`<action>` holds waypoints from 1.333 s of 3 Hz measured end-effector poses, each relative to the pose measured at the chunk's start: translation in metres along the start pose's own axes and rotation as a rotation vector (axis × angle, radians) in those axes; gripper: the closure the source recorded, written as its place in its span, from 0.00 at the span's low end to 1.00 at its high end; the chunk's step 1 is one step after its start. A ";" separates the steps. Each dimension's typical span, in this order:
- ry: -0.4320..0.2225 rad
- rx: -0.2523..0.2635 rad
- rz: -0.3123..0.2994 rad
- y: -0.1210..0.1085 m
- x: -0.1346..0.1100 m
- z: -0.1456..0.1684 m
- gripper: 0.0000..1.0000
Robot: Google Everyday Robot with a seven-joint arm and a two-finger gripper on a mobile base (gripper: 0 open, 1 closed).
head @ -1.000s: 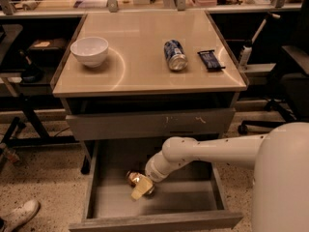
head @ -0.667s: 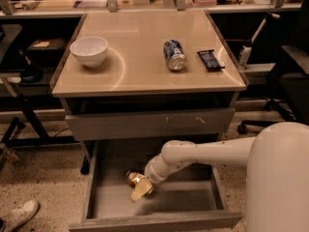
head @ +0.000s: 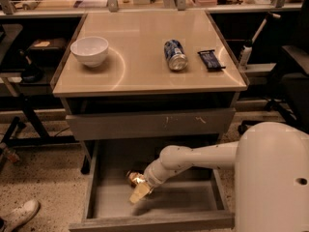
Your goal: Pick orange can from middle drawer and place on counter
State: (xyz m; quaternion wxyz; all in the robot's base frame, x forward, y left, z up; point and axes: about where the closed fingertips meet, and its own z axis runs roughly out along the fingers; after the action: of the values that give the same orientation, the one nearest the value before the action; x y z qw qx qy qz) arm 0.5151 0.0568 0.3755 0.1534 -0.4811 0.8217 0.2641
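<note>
The orange can (head: 134,178) is a small shiny golden can lying on the floor of the open middle drawer (head: 188,199), left of centre. My gripper (head: 139,192) is down inside the drawer, right against the can's near side, at the end of my white arm (head: 193,159) that reaches in from the right. The arm's wrist covers part of the can. The counter (head: 145,69) is the glossy beige top above the drawers.
On the counter stand a white bowl (head: 90,50) at the left, a blue-and-silver can (head: 175,55) on its side and a dark packet (head: 211,60) at the right. A closed grey drawer front with white scuffs (head: 149,124) overhangs the open drawer. A shoe (head: 19,215) lies on the floor at the left.
My white body at the right has shifted slightly left in view. The gripper has moved lower, and the orange can stays in about the same place in the drawer.
</note>
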 end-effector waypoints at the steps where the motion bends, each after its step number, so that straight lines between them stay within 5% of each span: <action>1: 0.008 -0.009 0.006 -0.001 0.007 0.012 0.19; 4: 0.008 -0.009 0.006 0.000 0.007 0.012 0.89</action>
State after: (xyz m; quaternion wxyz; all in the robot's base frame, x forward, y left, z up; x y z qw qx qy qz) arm 0.5121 0.0588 0.3620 0.1473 -0.4803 0.8226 0.2664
